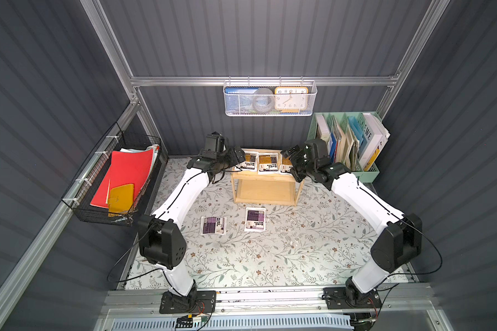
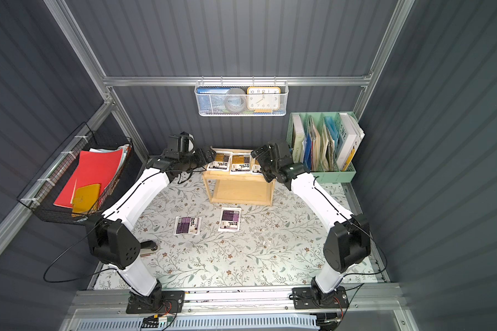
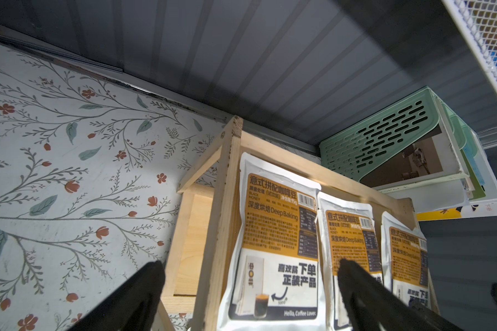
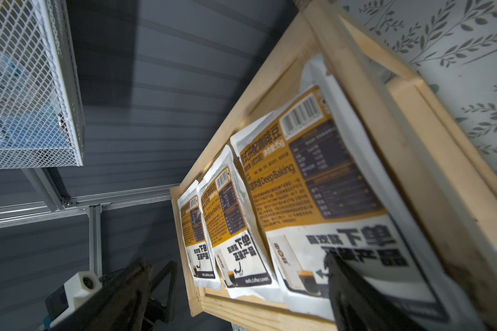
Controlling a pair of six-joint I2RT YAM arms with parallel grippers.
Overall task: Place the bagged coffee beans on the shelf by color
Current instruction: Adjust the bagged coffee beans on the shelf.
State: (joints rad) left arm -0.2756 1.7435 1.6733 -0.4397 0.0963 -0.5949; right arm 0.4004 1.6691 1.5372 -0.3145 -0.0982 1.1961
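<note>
Three yellow-orange bagged coffee beans (image 1: pixel 248 162) (image 1: pixel 268 163) (image 1: pixel 284 165) lie side by side on the top tier of the wooden shelf (image 1: pixel 266 178). Its lower tier holds nothing. Two purple pouches (image 1: pixel 213 225) (image 1: pixel 255 219) lie flat on the table in front of the shelf. My left gripper (image 1: pixel 237 156) hovers open at the shelf's left end, over the nearest pouch (image 3: pixel 276 229). At the right end my right gripper (image 1: pixel 289 159) is open too, one finger (image 4: pixel 356 292) over the nearest pouch (image 4: pixel 327 177). Neither gripper (image 3: pixel 250 265) (image 4: pixel 238 260) holds anything.
A black wire basket (image 1: pixel 118 183) with a red folder and a yellow wallet hangs on the left wall. On the back rail hangs a white mesh basket (image 1: pixel 269 100) with a clock. A mint-green file organizer (image 1: pixel 347 143) full of books stands right of the shelf.
</note>
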